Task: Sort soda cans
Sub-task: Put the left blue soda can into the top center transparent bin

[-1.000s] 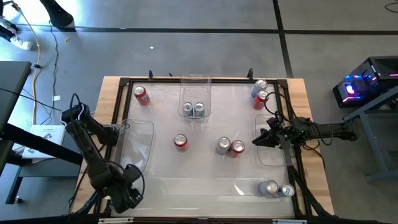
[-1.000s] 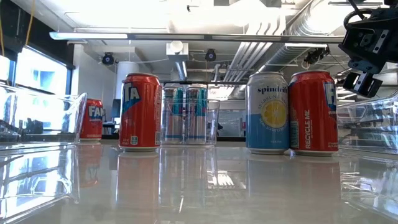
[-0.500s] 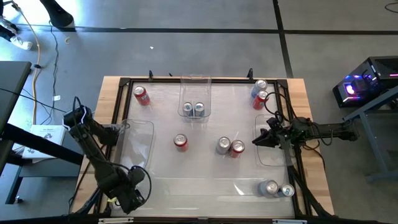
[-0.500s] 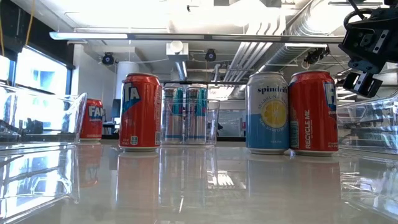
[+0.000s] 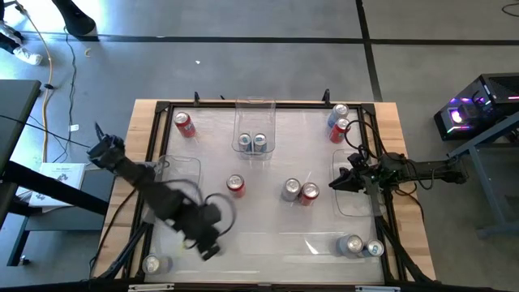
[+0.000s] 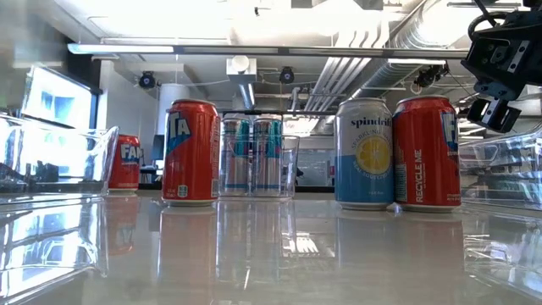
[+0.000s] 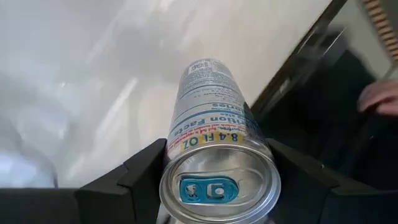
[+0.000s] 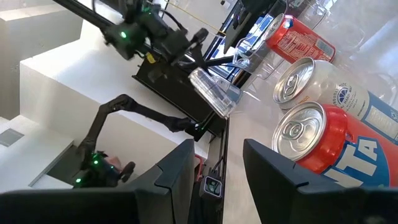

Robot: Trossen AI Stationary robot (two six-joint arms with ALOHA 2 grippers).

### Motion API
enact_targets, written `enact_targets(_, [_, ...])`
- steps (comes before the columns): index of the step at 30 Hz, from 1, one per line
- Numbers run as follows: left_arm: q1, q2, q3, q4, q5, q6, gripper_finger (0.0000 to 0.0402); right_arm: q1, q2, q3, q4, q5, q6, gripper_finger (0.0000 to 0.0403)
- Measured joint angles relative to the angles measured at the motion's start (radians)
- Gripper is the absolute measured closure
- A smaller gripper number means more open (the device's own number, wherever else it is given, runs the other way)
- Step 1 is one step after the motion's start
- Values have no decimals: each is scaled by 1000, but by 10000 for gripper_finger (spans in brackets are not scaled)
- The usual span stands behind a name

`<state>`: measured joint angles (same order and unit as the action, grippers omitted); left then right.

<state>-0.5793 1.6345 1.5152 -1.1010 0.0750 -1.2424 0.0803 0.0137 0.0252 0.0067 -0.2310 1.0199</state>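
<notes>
My left gripper (image 5: 208, 242) hangs over the near-left part of the table, shut on a slim silver soda can (image 7: 214, 118) with a blue tab. Another silver can (image 5: 152, 264) stands in the near left corner. Two slim cans (image 5: 251, 143) stand inside the far clear bin (image 5: 255, 105). Loose on the table stand red cans (image 5: 185, 124) (image 5: 235, 186) (image 5: 310, 193) and a silver can (image 5: 291, 190). My right gripper (image 5: 334, 185) waits open and level over the right bin (image 5: 355, 207), holding nothing. My left gripper pinches the slim can between its two fingers, on opposite sides of the wall just under the top rim (image 7: 173, 148). The fingers come from above, slanting down. The can hangs below them, top toward the wrist, its base (image 7: 202, 65) clear of the table.
A clear bin (image 5: 188, 166) lies at the left, just beside my left arm. Two cans (image 5: 339, 122) stand at the far right corner and two more (image 5: 361, 246) at the near right. A dark frame (image 5: 268, 104) rims the table.
My left gripper has swung from the near left corner toward the table's middle and risen a little, carrying the slim can with it. The move has uncovered a silver can standing in that corner.
</notes>
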Motion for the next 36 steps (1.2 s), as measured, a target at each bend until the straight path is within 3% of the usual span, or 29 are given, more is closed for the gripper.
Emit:
enact_targets(8, [172,200,211,-16,-12,429,174,0,0,0,0,0,0,270])
enact_targets(15, [227,399,400,-212,-51,668,174,0,0,0,0,0,0,270])
enact_targets(19, [236,473,480,-296,-96,728,174,0,0,0,0,0,0,270])
enact_targets(24, [236,506,499,-287,-100,760,172,0,0,0,0,0,0,270])
enact_targets(30, [237,497,496,-252,-111,783,104,0,0,0,0,0,0,270])
enact_targets(36, [240,496,496,-229,-114,802,87,0,0,0,0,0,0,270])
